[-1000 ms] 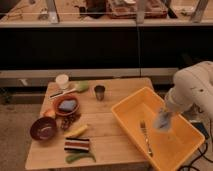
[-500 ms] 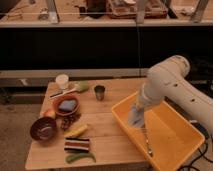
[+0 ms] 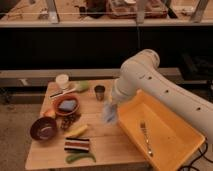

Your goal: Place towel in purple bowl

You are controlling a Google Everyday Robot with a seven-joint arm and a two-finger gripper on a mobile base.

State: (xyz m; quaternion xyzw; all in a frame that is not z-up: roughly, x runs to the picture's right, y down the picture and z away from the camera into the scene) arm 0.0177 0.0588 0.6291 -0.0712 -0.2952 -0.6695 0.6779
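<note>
The towel [image 3: 108, 114] is a pale grey-blue cloth hanging from my gripper [image 3: 112, 103] above the wooden table [image 3: 110, 142], just left of the yellow bin. My gripper is shut on its top edge. The purple bowl [image 3: 43, 128] stands at the table's front left, well to the left of the towel, and looks empty. My white arm [image 3: 145, 75] reaches in from the right.
A yellow bin [image 3: 170, 150] with a fork [image 3: 145, 138] fills the table's right side. A metal cup [image 3: 100, 92], a white cup [image 3: 62, 80], a red bowl holding something blue [image 3: 67, 106], a banana [image 3: 77, 131], a striped packet [image 3: 76, 145] and a green vegetable [image 3: 80, 157] lie between.
My arm has swung left, carrying the towel out of the yellow bin to a spot over the table's middle.
</note>
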